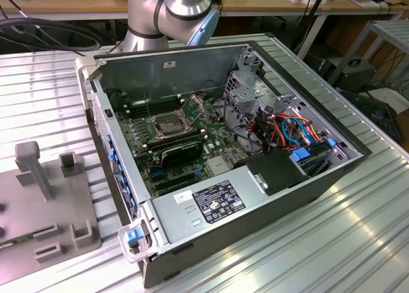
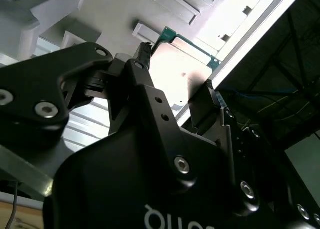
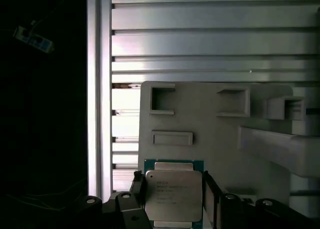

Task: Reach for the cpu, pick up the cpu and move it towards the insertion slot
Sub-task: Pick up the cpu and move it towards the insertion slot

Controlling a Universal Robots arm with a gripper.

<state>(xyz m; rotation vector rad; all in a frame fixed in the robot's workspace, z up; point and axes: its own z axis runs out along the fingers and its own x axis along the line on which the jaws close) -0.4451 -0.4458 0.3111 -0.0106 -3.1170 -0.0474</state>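
In both wrist views the cpu (image 3: 173, 195) (image 2: 186, 69), a thin pale square chip with a green rim, is held above a grey fixture plate (image 3: 215, 134). My black gripper (image 3: 173, 190) (image 2: 177, 69) straddles it, one finger (image 3: 138, 188) against each opposite edge, so it looks shut on the chip. The insertion slot (image 1: 167, 123), a silvery square frame with a dark centre, sits on the motherboard inside the open computer case (image 1: 307, 178) in the exterior view. Its metal cover stands raised behind it.
The grey fixture plate (image 1: 57, 203) with upright blocks lies at the exterior view's left, beside the case, on a ribbed aluminium table (image 1: 358, 242). Inside the case are a black expansion card (image 1: 182, 153), a grey power supply (image 1: 211, 203), cables and a drive cage. The arm's base (image 1: 172, 11) stands behind.
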